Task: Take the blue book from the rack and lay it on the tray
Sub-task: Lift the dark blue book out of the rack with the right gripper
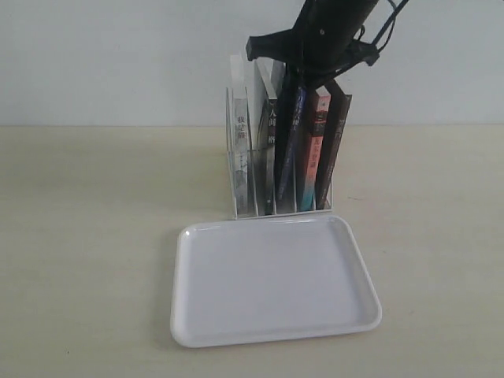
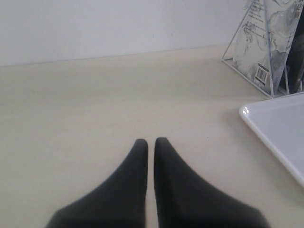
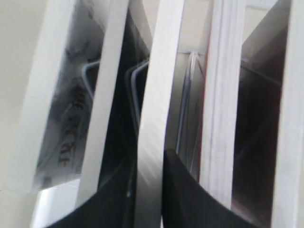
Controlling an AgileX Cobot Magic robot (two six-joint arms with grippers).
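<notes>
The thin dark-blue paperback book (image 1: 289, 150) leans in the white wire rack's (image 1: 233, 193) middle slot, its top edge clenched by the right hand (image 3: 149, 161), apparently for lifting onto the shallow white plastic tray (image 1: 276, 287) just in front, while the left hand (image 2: 151, 141) hangs closed and empty.

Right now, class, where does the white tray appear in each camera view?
Exterior view: the tray lies lower centre, before the rack.
Left wrist view: one tray corner, beside the rack's foot.
Right wrist view: not identifiable.
Shared landmark: the rack's white wires.
</notes>
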